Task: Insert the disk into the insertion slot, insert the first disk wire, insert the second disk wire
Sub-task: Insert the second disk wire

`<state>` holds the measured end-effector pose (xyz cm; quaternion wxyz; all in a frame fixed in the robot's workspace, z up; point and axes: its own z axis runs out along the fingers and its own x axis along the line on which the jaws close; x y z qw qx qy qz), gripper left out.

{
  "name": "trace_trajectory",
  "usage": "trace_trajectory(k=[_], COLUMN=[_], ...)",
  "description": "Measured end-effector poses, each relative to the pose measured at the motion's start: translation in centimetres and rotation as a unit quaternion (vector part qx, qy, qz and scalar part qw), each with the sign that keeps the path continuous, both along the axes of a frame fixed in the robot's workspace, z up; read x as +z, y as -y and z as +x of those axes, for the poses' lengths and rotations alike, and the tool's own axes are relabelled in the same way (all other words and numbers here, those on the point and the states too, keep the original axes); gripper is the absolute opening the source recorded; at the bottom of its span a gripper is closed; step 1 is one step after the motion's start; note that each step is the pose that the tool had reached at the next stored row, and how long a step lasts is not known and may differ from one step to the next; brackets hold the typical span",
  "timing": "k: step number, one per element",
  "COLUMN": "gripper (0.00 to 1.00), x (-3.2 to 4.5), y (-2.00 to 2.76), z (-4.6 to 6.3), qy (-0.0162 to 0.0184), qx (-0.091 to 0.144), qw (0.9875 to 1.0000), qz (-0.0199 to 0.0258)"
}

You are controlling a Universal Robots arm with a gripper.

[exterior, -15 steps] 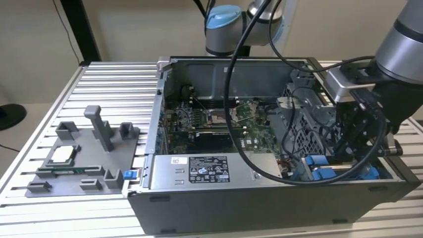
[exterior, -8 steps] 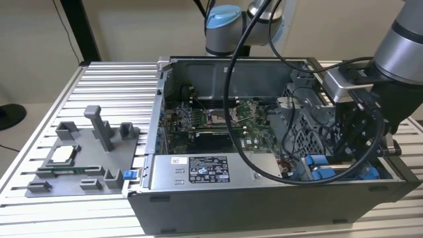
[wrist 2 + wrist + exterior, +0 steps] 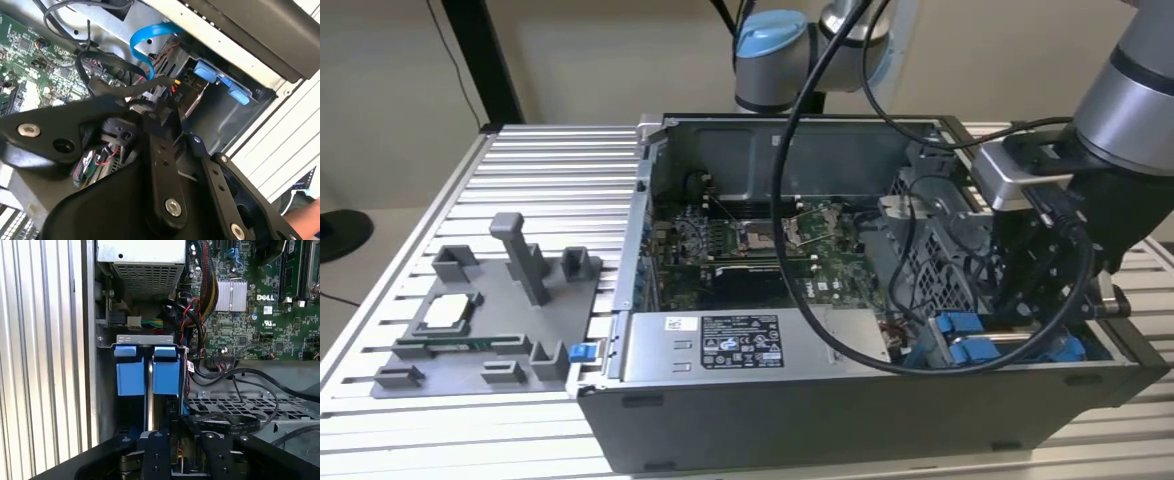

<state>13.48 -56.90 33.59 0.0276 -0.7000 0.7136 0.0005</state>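
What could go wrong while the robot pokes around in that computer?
Two things, maybe. The claw is down by the blue drive carriers, with loose black cables close beside it, so it might snag or tug one. Also, the arm's own black cable hangs across the open computer case and could catch on an edge.

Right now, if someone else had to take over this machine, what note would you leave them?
Claw: low inside the computer case, right at the insertion slot; I cannot tell whether it grips anything.
Disk: two blue carriers sit side by side in the slot, so insertion looks done.
Wires: a blue cable loops above the bay, and a black cable ends near it. Neither can be confirmed as plugged in, so treat both wires as left to do.
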Motion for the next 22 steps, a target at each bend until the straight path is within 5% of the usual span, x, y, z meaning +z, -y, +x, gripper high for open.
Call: trace_trajectory(k=[13, 16, 22], gripper=[1.00, 1.00, 1.00], x=[5.32, 5.95, 5.99], y=[0.00, 0.00, 0.00], z=[0.0, 0.0, 0.0], qy=[-0.0005, -0.0005, -0.0004], qx=[0.000, 0.000, 0.000], qw=[1.0000, 1.0000, 1.0000], qz=[-0.0005, -0.0005, -0.0005])
